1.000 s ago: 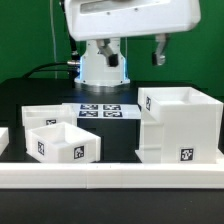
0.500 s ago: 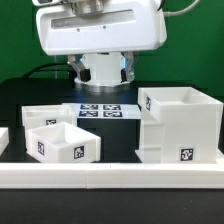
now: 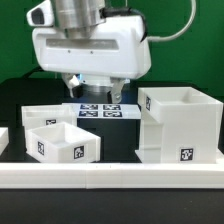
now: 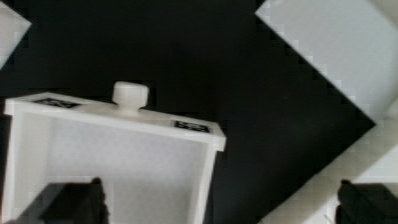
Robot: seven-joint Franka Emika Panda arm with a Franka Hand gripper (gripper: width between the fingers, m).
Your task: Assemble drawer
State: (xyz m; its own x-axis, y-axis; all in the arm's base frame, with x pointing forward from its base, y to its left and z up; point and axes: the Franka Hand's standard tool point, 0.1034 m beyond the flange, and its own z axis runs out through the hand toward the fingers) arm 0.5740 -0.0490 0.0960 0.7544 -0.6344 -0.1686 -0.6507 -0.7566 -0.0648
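Assembly looks barely begun. The casing (image 3: 180, 125) stands alone with its opening facing up. Both shallow trays, the nearer tray (image 3: 65, 145) and the farther tray (image 3: 42, 113), lie loose on the table outside it. By my reading, each tray has yet to be gripped, carried over and slid into the casing, so nearly all of the work is left.

The gripper (image 3: 95, 92) hangs above the table with its jaws spread wide. It holds nothing and touches nothing. In the wrist view the dark fingertips (image 4: 71, 200) sit far apart at the edge of the picture, and the gap between them shows part of a tray, a strip of black table and some of the white rail.

Beneath the jaws lies a knobbed tray (image 4: 111, 150). It is not centred in the gap but sits under one finger and off to that side. Its knob (image 4: 128, 97) is on the end wall farthest from the fingertips. I cannot tell which of the two trays this is.

Just below and beside the jaws in the exterior view is the marker board (image 3: 100, 110). The trays lie near the jaws on the exterior view's left, and the casing is further off on the exterior view's right. The long white rail (image 3: 110, 178) is well apart from the jaws, in front of everything else.
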